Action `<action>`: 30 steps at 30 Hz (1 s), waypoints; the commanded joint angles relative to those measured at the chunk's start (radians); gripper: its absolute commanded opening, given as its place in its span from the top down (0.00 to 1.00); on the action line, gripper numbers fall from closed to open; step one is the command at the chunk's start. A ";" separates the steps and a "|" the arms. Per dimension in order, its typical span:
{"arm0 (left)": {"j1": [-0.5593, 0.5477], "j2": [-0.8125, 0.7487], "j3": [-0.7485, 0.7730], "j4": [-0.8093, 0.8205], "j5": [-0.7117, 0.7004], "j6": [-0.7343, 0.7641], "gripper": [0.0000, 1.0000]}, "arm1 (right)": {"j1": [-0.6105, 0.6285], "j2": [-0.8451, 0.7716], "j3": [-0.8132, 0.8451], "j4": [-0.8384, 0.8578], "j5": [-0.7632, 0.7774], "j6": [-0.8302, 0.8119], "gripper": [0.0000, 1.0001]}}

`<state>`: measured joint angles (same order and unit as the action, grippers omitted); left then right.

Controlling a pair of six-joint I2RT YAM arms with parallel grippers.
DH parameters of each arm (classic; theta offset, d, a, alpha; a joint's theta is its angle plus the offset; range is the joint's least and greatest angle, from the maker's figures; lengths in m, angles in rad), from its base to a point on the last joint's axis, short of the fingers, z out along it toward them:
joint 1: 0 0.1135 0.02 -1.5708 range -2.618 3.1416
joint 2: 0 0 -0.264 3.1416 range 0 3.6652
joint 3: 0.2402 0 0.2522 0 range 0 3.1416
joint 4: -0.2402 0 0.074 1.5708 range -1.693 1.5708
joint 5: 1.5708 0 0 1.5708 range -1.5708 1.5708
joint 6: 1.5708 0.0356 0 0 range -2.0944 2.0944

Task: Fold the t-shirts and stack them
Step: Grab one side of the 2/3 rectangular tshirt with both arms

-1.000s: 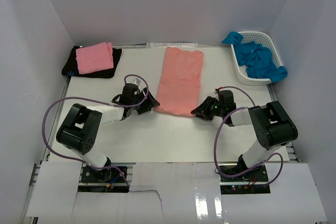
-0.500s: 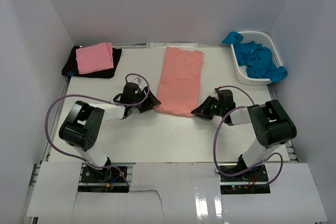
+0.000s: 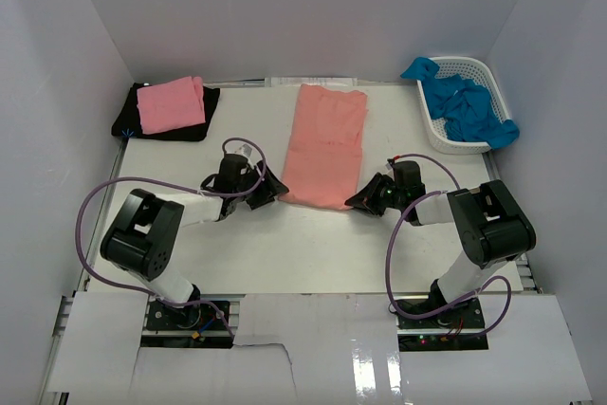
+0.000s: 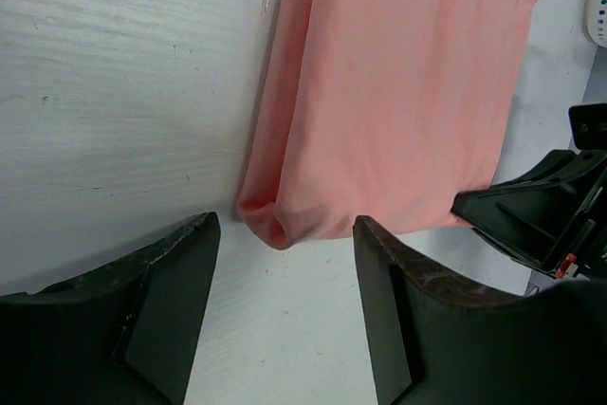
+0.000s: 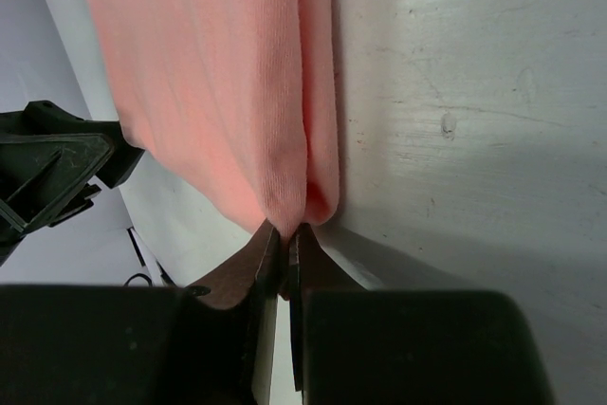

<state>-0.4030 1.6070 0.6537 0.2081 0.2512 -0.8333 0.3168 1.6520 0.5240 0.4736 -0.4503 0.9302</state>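
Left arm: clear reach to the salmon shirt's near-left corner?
Probably yes: the left gripper is open, the salmon shirt corner lies just ahead between its fingers, and only bare table separates them.

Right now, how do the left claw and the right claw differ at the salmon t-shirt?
The left claw is open; the right claw is shut. The left claw faces the near left corner of the salmon t-shirt without gripping; the right claw appears to pinch its near right corner. Both sit low at its near edge.

Robot lab cell: white table (image 3: 285, 244) boxed by plain white walls (image 3: 303, 7), left arm (image 3: 147, 239) and right arm (image 3: 488, 225) mounted at its edge.
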 commanded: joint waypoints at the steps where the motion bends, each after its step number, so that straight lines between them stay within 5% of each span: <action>1: 0.001 -0.004 -0.054 -0.081 0.002 -0.026 0.29 | 0.002 -0.011 0.031 0.011 0.005 -0.022 0.92; 18: 0.001 0.131 -0.092 0.045 0.049 -0.090 0.32 | 0.002 -0.041 0.060 0.002 -0.014 0.004 0.92; 30: 0.000 0.083 -0.155 0.042 -0.007 -0.102 0.46 | 0.002 -0.052 0.071 -0.001 -0.013 0.013 0.92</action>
<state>-0.4011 1.6623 0.5571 0.4442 0.3183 -0.9615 0.3168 1.6287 0.5625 0.4591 -0.4587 0.9375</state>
